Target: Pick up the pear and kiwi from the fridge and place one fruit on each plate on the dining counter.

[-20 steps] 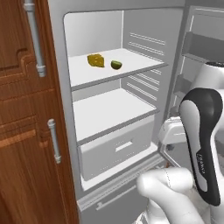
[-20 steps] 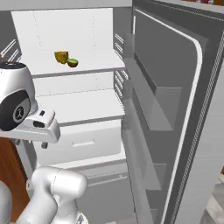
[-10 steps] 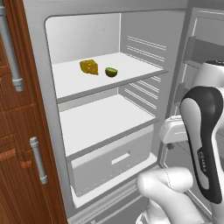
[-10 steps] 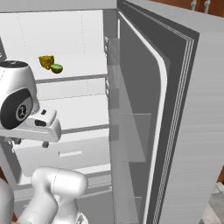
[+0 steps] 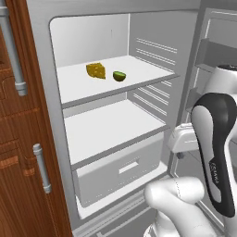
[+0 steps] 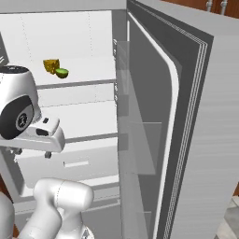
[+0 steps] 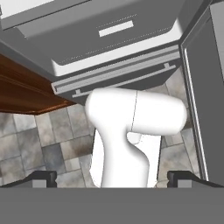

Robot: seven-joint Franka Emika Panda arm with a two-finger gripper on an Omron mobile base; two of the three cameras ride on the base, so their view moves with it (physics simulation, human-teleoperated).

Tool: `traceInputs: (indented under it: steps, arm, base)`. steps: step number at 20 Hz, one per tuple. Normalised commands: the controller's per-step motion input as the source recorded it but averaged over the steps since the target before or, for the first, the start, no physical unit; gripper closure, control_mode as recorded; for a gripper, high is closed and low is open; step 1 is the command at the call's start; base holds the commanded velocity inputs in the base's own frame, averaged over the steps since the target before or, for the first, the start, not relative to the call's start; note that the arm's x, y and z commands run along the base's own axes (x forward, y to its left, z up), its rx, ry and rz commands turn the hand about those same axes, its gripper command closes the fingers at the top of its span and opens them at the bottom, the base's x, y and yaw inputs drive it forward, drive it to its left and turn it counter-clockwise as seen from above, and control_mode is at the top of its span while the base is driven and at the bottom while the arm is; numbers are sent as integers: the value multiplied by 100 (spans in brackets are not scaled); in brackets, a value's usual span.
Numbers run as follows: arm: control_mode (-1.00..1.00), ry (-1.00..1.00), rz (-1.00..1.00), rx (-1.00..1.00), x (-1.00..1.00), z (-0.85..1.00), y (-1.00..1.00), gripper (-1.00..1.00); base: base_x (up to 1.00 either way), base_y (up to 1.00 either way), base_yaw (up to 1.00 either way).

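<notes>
On the upper fridge [image 5: 139, 55] shelf: kiwi [image 5: 119, 76] beside cheese wedge [image 5: 96, 70], unpicked. I must reach up; gripper [image 7: 112, 180] fingers stand apart, empty.

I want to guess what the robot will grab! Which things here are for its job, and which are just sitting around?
For the job:
- kiwi on the top shelf
- fridge, door open

Just sitting around:
- cheese wedge beside the kiwi
- white drawer
- wooden cabinet
</notes>
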Motion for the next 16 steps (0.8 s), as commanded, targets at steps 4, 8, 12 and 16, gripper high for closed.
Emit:
traceInputs:
  steps: [4,8,12,16]
  arm:
    - [100,0,0,0,0,0,0,-100]
    - [100,0,0,0,0,0,0,-100]
    - [100,0,0,0,0,0,0,-100]
    - [-100,-13,6,0,-2,8,3,-100]
  base:
    - [3,0,0]
    - [0,0,0]
    - [0,0,0]
    - [-5,0,1]
